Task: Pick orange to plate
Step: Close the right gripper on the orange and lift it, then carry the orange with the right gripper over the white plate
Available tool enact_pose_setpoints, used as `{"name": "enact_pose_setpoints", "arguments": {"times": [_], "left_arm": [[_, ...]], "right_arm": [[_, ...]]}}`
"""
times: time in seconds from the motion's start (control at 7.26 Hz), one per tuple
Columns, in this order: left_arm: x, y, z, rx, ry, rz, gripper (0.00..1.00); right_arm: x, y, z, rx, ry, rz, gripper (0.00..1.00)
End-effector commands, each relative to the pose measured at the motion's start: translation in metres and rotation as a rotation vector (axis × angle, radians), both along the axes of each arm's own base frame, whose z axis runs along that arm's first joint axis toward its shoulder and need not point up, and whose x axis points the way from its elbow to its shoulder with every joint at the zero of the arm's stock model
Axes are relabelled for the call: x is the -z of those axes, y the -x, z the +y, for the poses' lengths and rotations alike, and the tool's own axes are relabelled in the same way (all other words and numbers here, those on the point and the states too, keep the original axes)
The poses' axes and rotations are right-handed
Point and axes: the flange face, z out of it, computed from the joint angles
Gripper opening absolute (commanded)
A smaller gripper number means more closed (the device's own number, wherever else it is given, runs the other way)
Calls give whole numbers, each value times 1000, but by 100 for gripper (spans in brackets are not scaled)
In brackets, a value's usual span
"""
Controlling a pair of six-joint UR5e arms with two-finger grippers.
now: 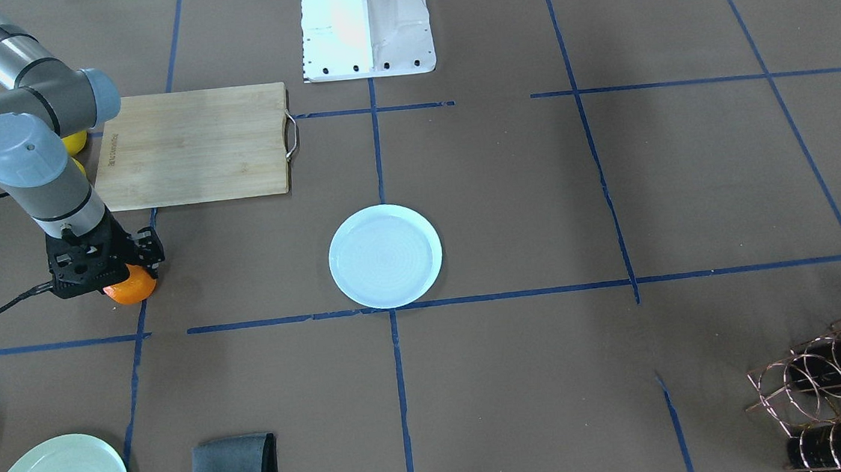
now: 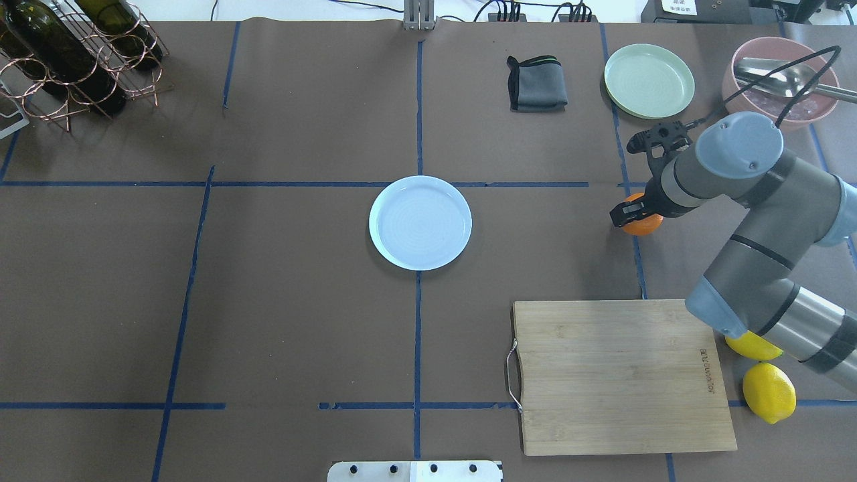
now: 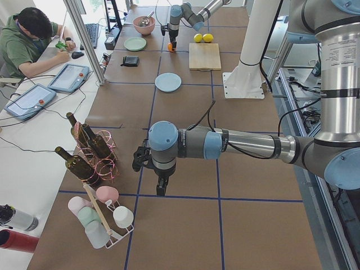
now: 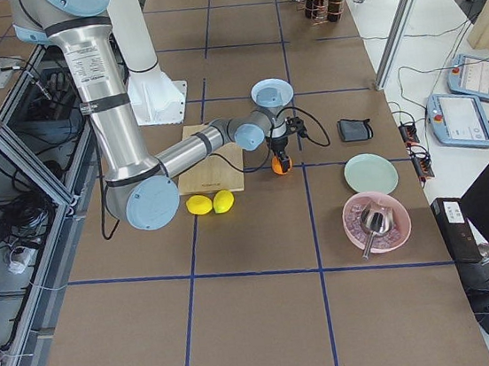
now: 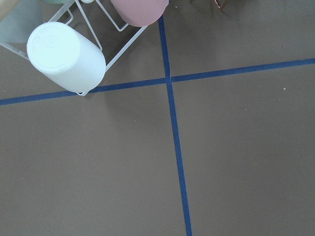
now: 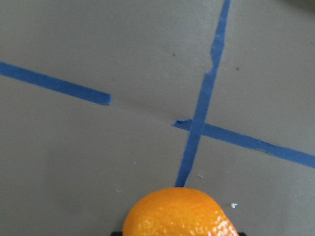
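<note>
The orange (image 1: 133, 290) rests low at the table surface on a blue tape line, well to the side of the pale bluish-white plate (image 1: 384, 256). My right gripper (image 1: 123, 273) stands straight over the fruit, its black fingers down either side and shut on it. In the overhead view the orange (image 2: 644, 226) peeks out under the right gripper (image 2: 637, 215), and the plate (image 2: 420, 223) lies bare at the table's middle. The right wrist view shows the orange (image 6: 179, 214) close at the bottom edge. My left gripper (image 3: 161, 188) hangs far off near the bottle rack; whether it is open, I cannot tell.
A wooden cutting board (image 2: 619, 375) lies near the right arm, with two lemons (image 2: 768, 391) beside it. Behind the orange are a pale green plate (image 2: 648, 80), a folded grey cloth (image 2: 535, 84) and a pink bowl (image 2: 750, 94). A wire bottle rack (image 2: 73, 57) occupies the far left corner.
</note>
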Motion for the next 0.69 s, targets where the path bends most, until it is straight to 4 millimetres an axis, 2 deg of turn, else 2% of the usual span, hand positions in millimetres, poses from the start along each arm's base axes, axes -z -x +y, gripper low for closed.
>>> {"name": "enact_pose_setpoints", "arguments": {"times": [0.0,0.28,0.41,0.55], "left_arm": [[1,1,0,2,-2,1,100],[1,1,0,2,0,1,100],[0,0,1,1,3,1,100],[1,0,1,2,0,3,100]], "right_arm": [[103,47,-16,-42,50,-36,0],[194,116,-5,-108,142,-87,0],[226,160,-8,-157,148,-80,0],[245,205,-13,-191,163,-51,0]]}}
